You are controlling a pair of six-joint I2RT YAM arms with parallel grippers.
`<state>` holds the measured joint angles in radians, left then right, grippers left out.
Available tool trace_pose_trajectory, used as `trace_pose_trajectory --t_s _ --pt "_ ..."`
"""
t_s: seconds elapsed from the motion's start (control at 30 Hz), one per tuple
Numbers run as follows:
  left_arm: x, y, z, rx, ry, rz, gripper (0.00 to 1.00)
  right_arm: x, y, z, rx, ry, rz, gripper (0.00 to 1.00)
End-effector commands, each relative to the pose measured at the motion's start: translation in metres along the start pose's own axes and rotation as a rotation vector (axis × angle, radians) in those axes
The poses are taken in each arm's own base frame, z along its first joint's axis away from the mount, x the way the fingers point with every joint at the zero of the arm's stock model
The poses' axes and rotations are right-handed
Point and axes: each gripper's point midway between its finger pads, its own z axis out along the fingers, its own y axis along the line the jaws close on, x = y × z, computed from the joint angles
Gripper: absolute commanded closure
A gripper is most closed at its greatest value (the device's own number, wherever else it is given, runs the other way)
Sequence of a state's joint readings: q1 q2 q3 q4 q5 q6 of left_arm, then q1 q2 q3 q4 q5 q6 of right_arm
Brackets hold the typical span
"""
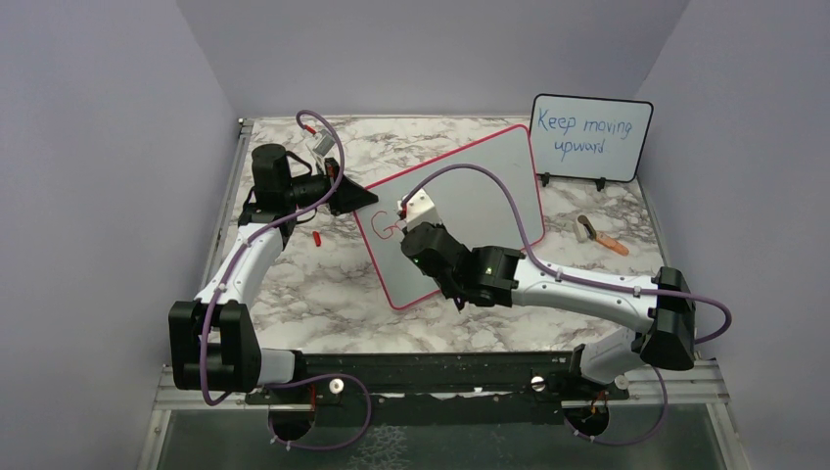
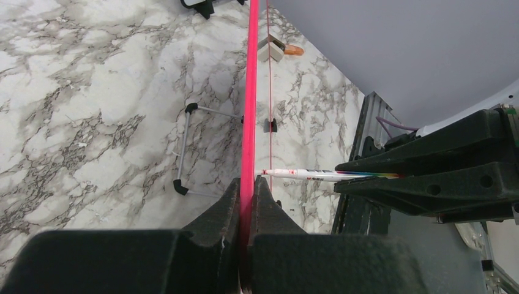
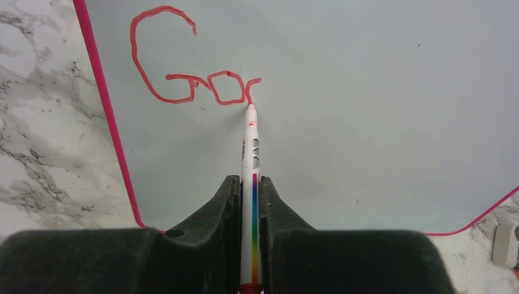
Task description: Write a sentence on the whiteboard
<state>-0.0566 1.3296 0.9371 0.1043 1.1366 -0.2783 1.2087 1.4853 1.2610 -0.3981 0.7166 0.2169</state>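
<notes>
The whiteboard, white with a thin red-pink frame, stands tilted in the middle of the table. My left gripper is shut on its left edge; in the left wrist view the jaws pinch the pink frame. My right gripper is shut on a white marker with a rainbow stripe. The marker's red tip touches the board. The sentence reads "Go" in red, followed by one further short stroke at the tip.
A smaller black-framed board with blue writing stands at the back right. An eraser with an orange object lies in front of it. A small red cap lies left of the whiteboard. Wire feet show behind the board.
</notes>
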Motion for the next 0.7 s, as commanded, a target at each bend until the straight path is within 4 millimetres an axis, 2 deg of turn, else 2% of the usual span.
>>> trace_pose_trajectory --t_s 0.0,0.33,0.67 --pt "0.019 0.003 0.007 0.015 0.053 -0.003 1.0 0.011 -0.012 0.001 0.044 0.028 -0.001 0.99" --pt "0.02 0.003 0.007 0.018 0.055 -0.007 1.0 0.002 -0.027 0.002 0.1 -0.004 0.039 0.99" --pt "0.021 0.002 0.007 0.023 0.058 -0.01 1.0 -0.01 -0.028 0.003 0.093 -0.044 0.065 0.99"
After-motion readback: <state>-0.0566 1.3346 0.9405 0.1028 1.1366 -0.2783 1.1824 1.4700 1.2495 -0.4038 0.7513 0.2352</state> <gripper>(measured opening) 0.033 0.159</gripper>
